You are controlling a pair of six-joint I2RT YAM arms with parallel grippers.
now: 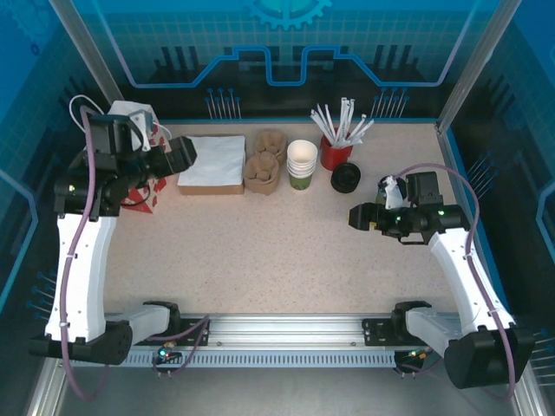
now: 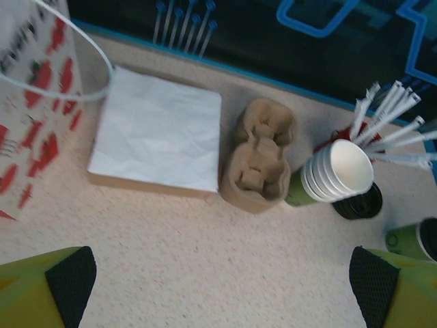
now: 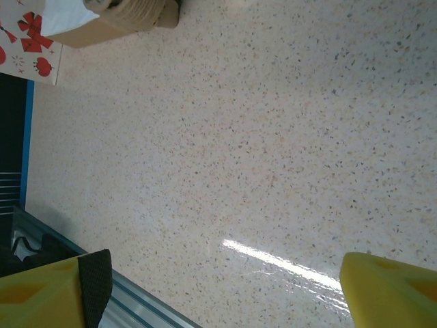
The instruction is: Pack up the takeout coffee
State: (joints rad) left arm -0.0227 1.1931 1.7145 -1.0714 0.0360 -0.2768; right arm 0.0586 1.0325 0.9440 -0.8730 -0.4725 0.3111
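Both end effectors released, nothing held. Olive-green cup point(image 2: 408, 240) seen on table point(image 2: 205, 246) just beside black lid point(image 2: 358, 202), far right of left end effector point(image 2: 222, 277). Right end effector point(image 1: 354, 217) judged nearer, aimed leftward.

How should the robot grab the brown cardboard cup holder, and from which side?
Probably the near rim of the cup holder, from above. It lies flat with its wells open upward, so one pincer finger could drop into the near well and the other stay outside. The napkin stack crowds its left and the cup stack its right; the near side has room.
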